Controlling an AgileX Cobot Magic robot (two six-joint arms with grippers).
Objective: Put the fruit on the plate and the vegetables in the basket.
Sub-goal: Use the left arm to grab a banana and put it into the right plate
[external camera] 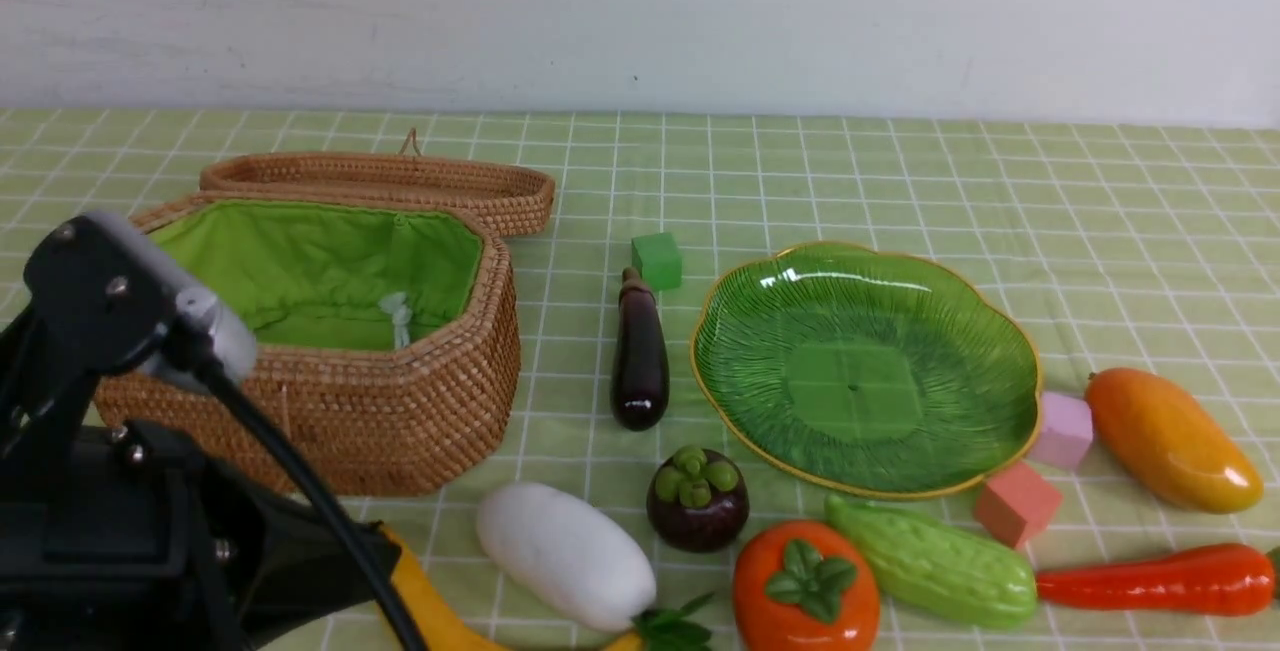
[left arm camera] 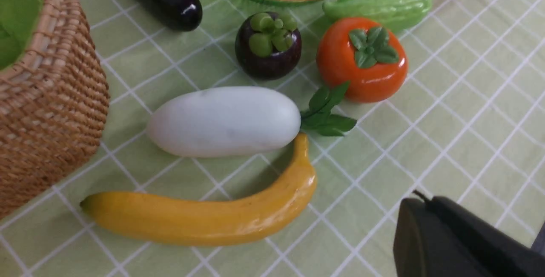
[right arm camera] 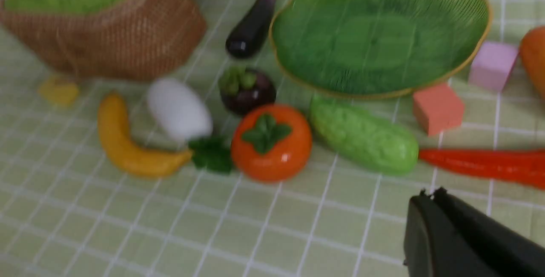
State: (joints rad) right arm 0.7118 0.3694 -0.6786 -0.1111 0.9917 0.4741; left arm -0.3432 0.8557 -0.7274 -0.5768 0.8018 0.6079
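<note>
left gripper is closed on nothing, above the cloth near the banana; right gripper is closed too, empty, near the carrot; every fruit and vegetable lies on the cloth; basket stands open at left, lid behind it; eggplant lies between basket and plate; radish, mangosteen, persimmon and gourd sit in front of the plate; the banana's tip is just beside the radish's leafy end; mango lies right of the plate, above the carrot
</note>
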